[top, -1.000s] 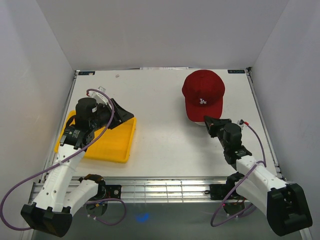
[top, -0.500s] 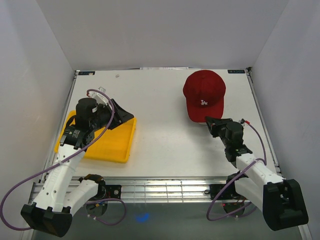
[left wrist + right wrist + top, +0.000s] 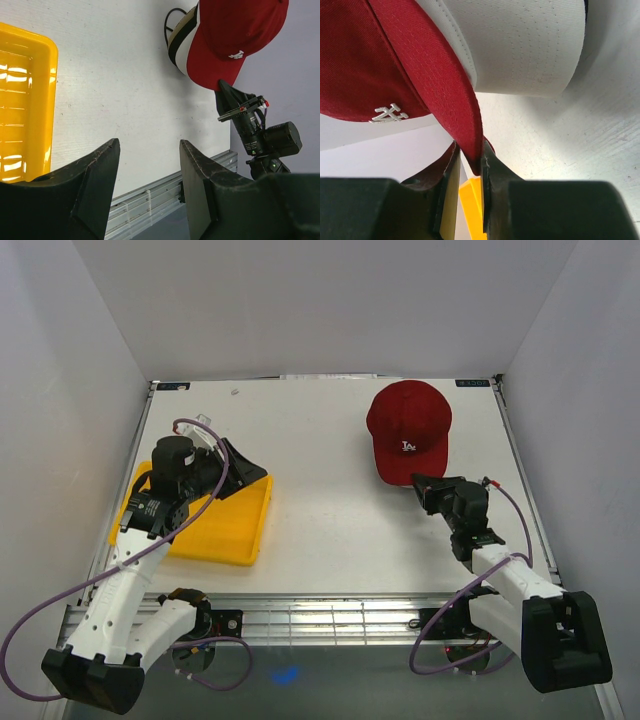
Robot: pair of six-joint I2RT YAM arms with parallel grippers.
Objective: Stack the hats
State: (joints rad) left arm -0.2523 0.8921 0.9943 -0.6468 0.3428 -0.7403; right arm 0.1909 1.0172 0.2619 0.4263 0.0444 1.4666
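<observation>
Cap: red fabric baseball cap (image 3: 408,425), far right of the white surface (image 3: 320,440), atop a white fabric cap (image 3: 520,45), brim pointing nearward.
My right tool (image 3: 425,483): clamped on the brim tip, crown straight beyond.
My left tool (image 3: 243,468): jaws apart above the yellow plastic tray (image 3: 235,530), farther off.

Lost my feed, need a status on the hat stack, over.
Right gripper pinching red cap brim; cap sits atop lower caps. Left gripper open near yellow tray. Nothing seen in the way.

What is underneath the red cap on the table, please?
Under the red cap, the left wrist view shows edges of other hats, white, black and tan, and a black wire loop. Their crowns are hidden.
</observation>
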